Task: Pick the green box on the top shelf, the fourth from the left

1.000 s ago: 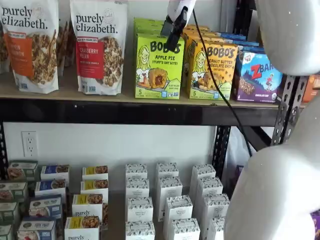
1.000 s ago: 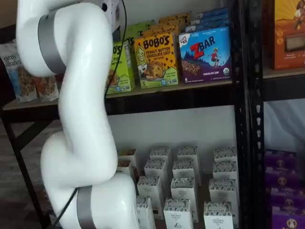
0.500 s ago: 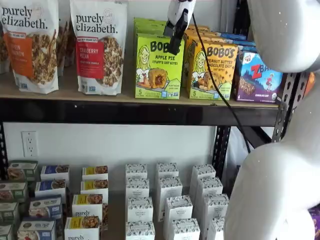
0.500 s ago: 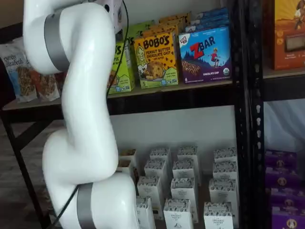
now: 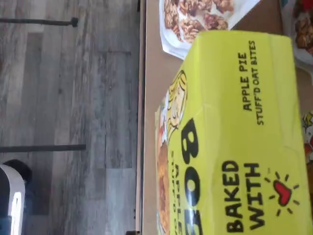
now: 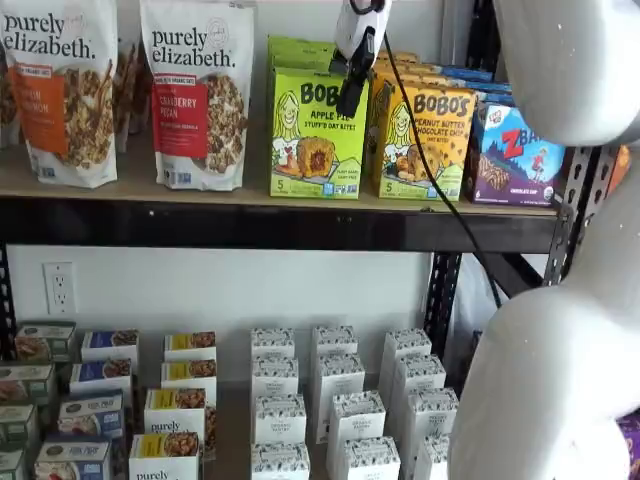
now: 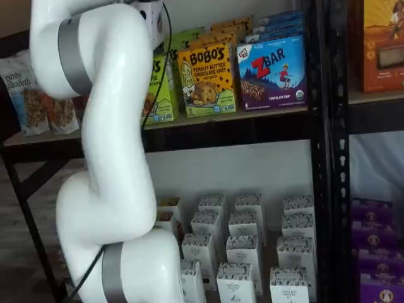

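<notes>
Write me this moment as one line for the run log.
phase: approach | target: green Bobo's Apple Pie box on top shelf | hand: in front of the box's upper right, fingers side-on, state unclear | box: not lifted

grey wood-look floor [image 5: 73, 98], white wall [image 6: 230, 285] with what seems an outlet [image 6: 59, 288].
</notes>
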Motion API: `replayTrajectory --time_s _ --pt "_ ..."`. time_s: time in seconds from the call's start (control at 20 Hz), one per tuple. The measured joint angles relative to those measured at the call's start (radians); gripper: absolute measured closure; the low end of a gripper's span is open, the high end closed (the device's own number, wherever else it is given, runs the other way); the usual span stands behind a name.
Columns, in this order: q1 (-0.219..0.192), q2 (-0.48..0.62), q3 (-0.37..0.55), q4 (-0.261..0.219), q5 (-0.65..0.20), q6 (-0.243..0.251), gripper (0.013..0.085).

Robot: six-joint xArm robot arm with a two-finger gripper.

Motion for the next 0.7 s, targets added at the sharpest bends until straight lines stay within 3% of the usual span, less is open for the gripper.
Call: replayTrajectory --time_s 0.6,0.7 --pt "0.015 -0.023 0.058 -0.013 -0.049 0.007 0.013" --pt "0.015 -0.03 0.07 -0.006 -0.062 0.006 0.021"
